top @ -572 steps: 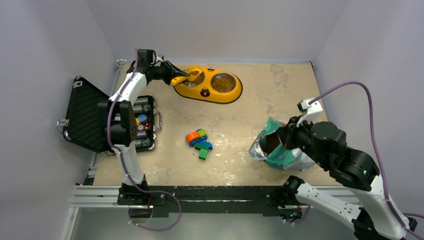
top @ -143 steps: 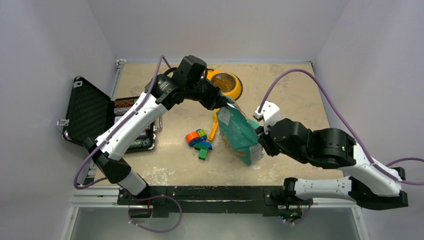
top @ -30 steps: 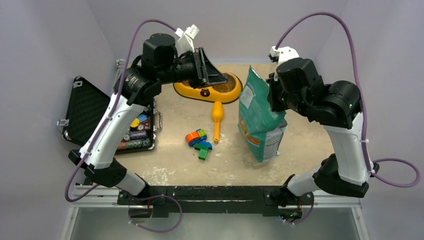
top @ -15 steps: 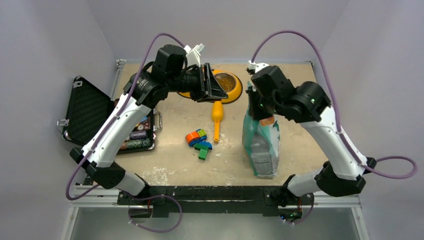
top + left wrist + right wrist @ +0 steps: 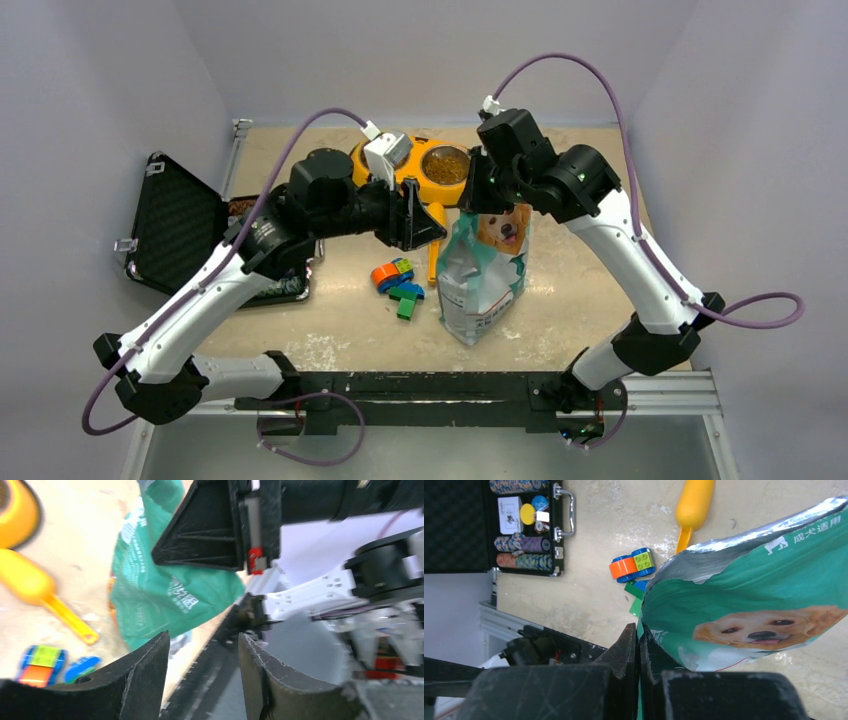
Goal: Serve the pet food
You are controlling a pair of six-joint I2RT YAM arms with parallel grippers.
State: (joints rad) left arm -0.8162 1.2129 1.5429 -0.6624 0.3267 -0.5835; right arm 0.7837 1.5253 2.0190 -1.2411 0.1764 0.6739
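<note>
Right gripper (image 5: pixel 638 630): jaws pinched tight on the top edge of the bag (image 5: pixel 485 270), with no gap between them.
Left gripper (image 5: pixel 202 647): jaws part open with nothing between them. It hovers just left of the bag's top, over the scoop.
Bag: teal and white with a golden dog on the front. It hangs tilted from the right gripper near the middle of the table (image 5: pixel 580 180). Whether its bottom touches the table cannot be told. Its contents are out of sight, and only a strip of silver lining shows.
Pet food (image 5: pixel 447 163): brown kibble in the right bowl of the yellow feeder (image 5: pixel 413 170), at the far side. The left bowl is partly hidden behind the left wrist.
Scoop (image 5: pixel 694 502): yellow, lying on the table just left of the bag. From above it is partly covered by the left gripper.
Toy blocks (image 5: pixel 398 285): a small cluster near the scoop's handle, left of the bag.
Case (image 5: pixel 175 225): open at the left edge, with its tray partly covered by the left arm.
Left wrist view: blurred, so the print on the bag is unreadable.
</note>
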